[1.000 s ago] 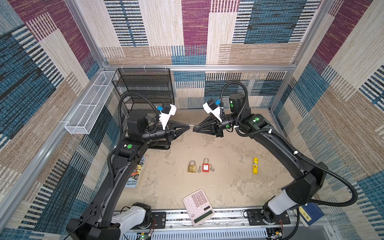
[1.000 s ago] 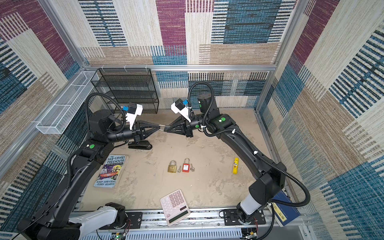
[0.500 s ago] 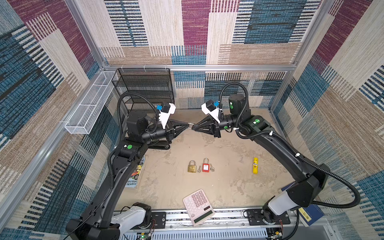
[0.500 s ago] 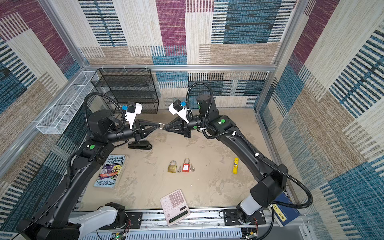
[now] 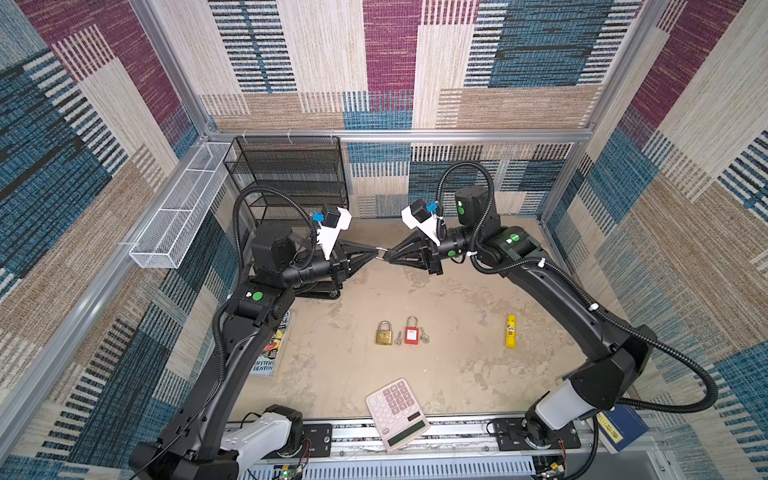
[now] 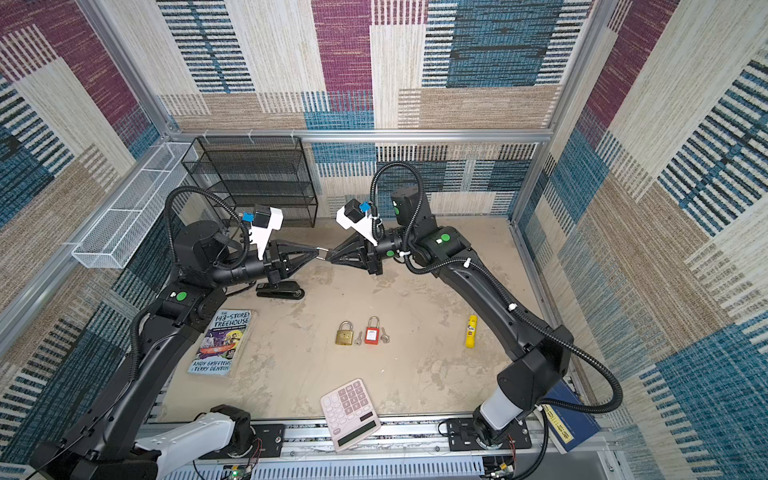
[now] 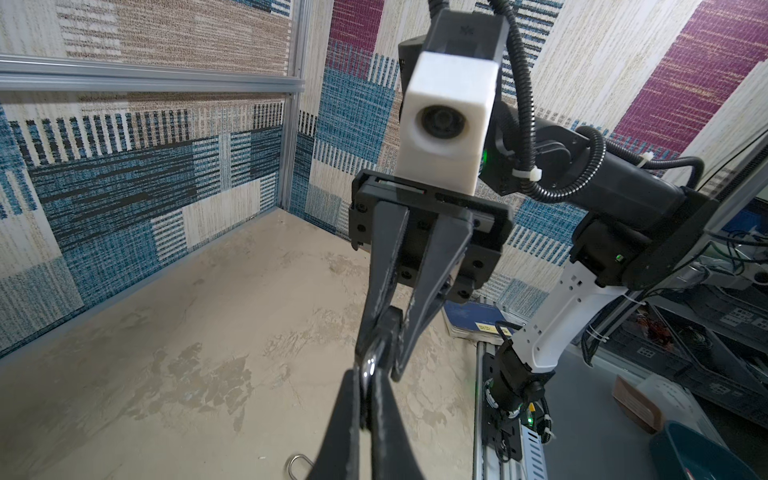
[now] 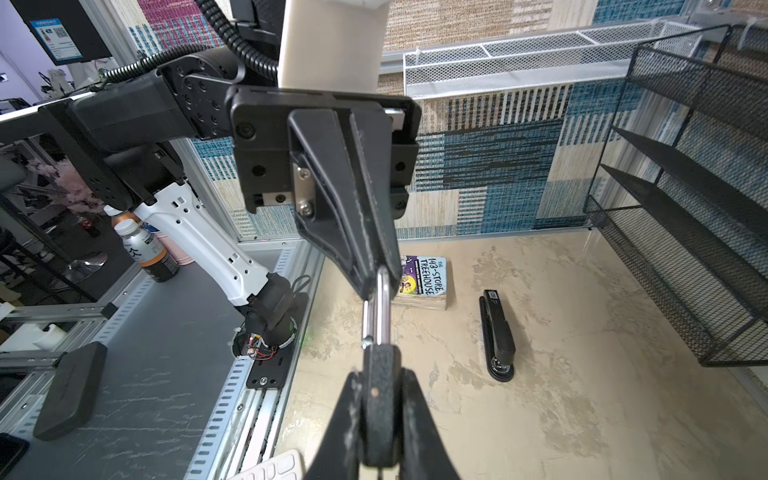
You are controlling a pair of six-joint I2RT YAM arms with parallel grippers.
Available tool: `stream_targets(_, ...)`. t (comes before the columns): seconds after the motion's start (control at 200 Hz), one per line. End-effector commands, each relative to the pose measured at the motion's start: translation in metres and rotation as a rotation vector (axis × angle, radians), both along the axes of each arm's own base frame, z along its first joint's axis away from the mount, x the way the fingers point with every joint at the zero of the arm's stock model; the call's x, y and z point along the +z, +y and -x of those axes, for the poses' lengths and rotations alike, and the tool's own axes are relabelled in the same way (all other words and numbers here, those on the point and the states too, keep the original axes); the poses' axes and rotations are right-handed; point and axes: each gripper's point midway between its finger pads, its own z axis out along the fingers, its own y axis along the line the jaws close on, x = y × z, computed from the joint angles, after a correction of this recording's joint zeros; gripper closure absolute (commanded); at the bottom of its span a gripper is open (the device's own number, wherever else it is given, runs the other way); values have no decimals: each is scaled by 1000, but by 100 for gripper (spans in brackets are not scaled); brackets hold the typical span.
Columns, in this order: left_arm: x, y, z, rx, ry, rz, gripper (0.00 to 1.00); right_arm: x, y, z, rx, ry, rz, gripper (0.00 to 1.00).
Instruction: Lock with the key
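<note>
Both level arms have barely moved: left gripper pinches the silver loop of the black padlock; right gripper squeezes its body.

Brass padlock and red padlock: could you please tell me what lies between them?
A small silver key lies between them on the table, visible in both top views.

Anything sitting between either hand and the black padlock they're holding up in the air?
Nothing visible. The right hand is shut directly on the body of the black padlock, and the left hand is shut directly on its silver shackle. Both grips are bare contact.
</note>
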Motion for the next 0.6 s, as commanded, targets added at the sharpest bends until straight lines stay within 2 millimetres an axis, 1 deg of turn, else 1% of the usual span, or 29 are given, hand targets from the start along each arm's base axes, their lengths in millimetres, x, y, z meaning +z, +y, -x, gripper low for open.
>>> stream_targets(0.0,-2,-3,4,-30,-41,-22,100,14,3,19,110,8,-51,100)
stream_targets(0.26,2,-2,6,-23,-99,-16,100,20,2,24,132,9,-70,100)
stream_targets(0.526,5,-3,11,-47,-147,17,100,32,0,32,186,16,-121,100)
stream_targets(0.596,7,-3,13,-48,-151,26,100,32,0,29,173,13,-122,100)
